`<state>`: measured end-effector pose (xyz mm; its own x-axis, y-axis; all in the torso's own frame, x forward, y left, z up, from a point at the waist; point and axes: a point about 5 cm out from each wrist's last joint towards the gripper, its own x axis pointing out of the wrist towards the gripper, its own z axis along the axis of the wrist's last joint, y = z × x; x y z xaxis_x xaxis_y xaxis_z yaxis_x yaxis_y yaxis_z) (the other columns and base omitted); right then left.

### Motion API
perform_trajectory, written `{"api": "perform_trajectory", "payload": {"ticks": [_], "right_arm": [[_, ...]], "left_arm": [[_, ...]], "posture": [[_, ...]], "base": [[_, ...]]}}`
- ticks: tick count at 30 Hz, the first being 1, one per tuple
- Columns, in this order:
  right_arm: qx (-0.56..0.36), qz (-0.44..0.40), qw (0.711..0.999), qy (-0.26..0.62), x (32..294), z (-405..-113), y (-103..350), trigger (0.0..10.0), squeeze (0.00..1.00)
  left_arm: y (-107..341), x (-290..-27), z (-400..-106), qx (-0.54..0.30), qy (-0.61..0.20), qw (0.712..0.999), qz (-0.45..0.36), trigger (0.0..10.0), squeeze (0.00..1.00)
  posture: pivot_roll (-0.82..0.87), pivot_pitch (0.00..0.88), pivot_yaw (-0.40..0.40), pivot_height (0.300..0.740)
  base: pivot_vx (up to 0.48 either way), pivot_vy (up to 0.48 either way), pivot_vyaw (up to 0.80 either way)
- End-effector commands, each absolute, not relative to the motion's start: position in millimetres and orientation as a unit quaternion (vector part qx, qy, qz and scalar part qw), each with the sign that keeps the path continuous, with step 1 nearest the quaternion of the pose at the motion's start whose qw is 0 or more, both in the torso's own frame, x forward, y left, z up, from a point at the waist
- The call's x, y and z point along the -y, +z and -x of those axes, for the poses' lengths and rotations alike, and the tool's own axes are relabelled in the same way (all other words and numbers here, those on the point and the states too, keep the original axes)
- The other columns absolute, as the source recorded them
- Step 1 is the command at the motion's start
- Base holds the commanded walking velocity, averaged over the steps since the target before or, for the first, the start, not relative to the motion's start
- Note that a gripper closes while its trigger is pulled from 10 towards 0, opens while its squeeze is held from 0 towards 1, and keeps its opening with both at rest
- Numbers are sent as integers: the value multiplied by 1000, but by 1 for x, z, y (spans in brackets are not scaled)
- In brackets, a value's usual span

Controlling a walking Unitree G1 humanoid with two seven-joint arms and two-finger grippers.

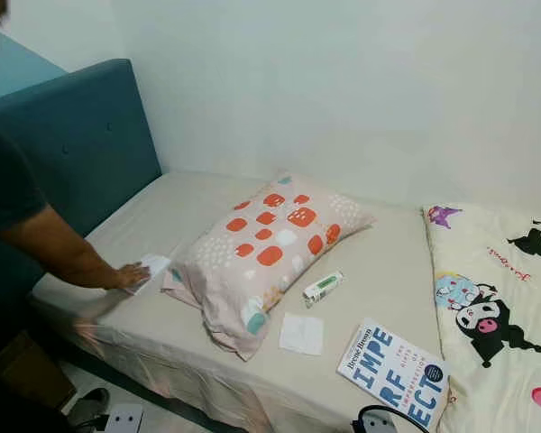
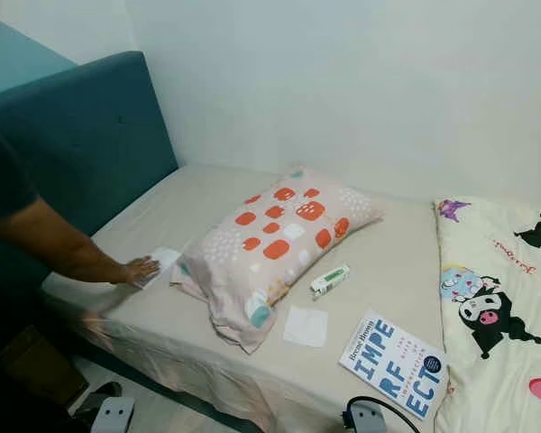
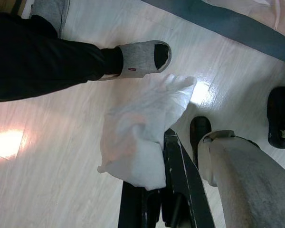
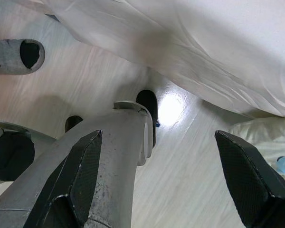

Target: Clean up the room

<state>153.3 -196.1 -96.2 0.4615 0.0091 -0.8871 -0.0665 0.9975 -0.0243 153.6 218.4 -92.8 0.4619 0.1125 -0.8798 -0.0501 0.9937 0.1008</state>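
My left tool (image 3: pixel 154 161) pinches a white tissue (image 3: pixel 142 128) over open floor (image 3: pixel 52 180); my right tool (image 4: pixel 166 166) is wide apart near the bed (image 4: pixel 204 52) edge at 12 o'clock

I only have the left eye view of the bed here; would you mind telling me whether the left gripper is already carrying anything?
Observer: Yes. In the left wrist view the left gripper is shut on a crumpled white tissue, hanging low over the wooden floor.
Operator: Thank you. And how does the right gripper stand?
Observer: The right gripper is open, its fingers spread wide with nothing between them, above the floor beside the hanging bedsheet.
Operator: Is anything close to the left gripper down there?
Observer: A person's foot in a grey slipper stands on the floor just beyond the tissue.
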Motion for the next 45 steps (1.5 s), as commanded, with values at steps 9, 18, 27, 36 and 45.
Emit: {"api": "perform_trajectory", "payload": {"ticks": [9,18,27,36,45], "right_arm": [[-512,16,859,15,193,-155,-96,10000,0],[-506,-4,863,3,195,-157,-95,10000,0],[-504,-2,864,12,193,-159,-94,10000,0],[-487,-27,873,11,189,-172,-89,10000,0],[-492,-23,868,52,181,-169,-91,10000,0]], "left_arm": [[-92,-216,-157,-518,38,854,-32,10000,0],[-93,-217,-155,-521,40,852,-34,10000,0],[-93,-217,-154,-519,47,853,-26,10000,0],[-92,-217,-156,-517,49,854,-23,10000,0],[-92,-217,-155,-510,61,858,-8,10000,0]], "posture": [[-115,0,41,740],[-110,0,39,740],[-91,0,30,740],[-86,0,28,740],[-84,0,22,740]], "base": [[0,0,0],[0,0,0],[0,0,0],[0,0,0],[0,0,260]]}}
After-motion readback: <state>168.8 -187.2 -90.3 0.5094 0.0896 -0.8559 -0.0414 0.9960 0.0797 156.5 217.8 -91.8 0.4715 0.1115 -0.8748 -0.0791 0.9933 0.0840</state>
